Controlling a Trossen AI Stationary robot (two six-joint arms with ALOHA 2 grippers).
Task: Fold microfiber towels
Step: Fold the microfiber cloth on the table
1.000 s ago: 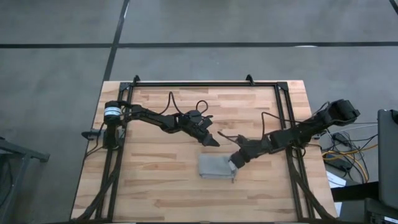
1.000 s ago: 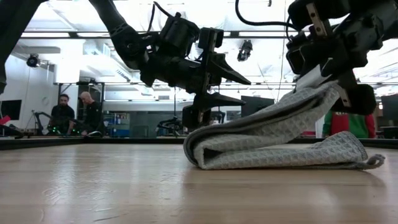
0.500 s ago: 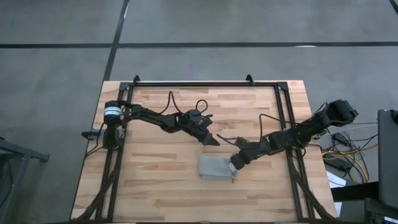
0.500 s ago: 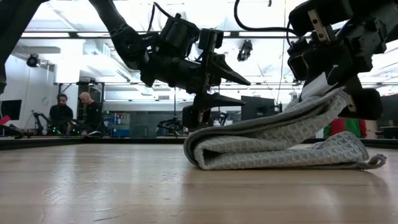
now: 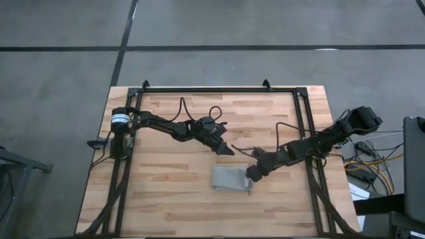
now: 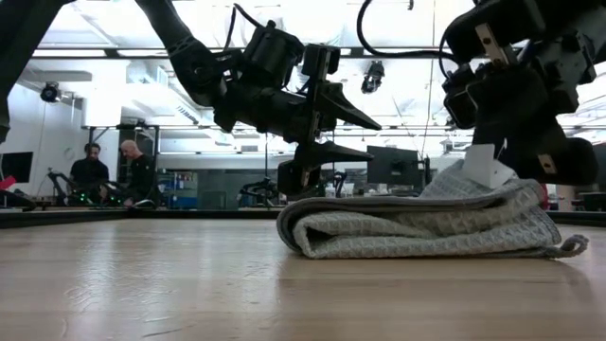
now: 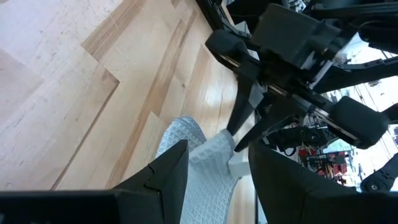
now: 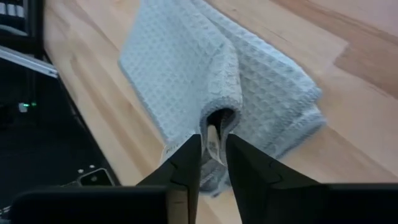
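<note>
Towel (image 5: 230, 178) lies folded on the table (image 5: 166, 206), near its front. Right gripper (image 8: 211, 158) straddles the top fold's edge, fingers parted, apparently letting go. Left gripper (image 6: 365, 137) hovers clear, open, empty.

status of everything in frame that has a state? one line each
microfiber towel: folded into a layered stack, lying on the table, white tag up at its right edge.
right gripper: low at the towel's right edge, fingers slightly parted around the top fold and tag; grip unclear.
left gripper: open, empty, hovering above the table just behind the towel.
</note>
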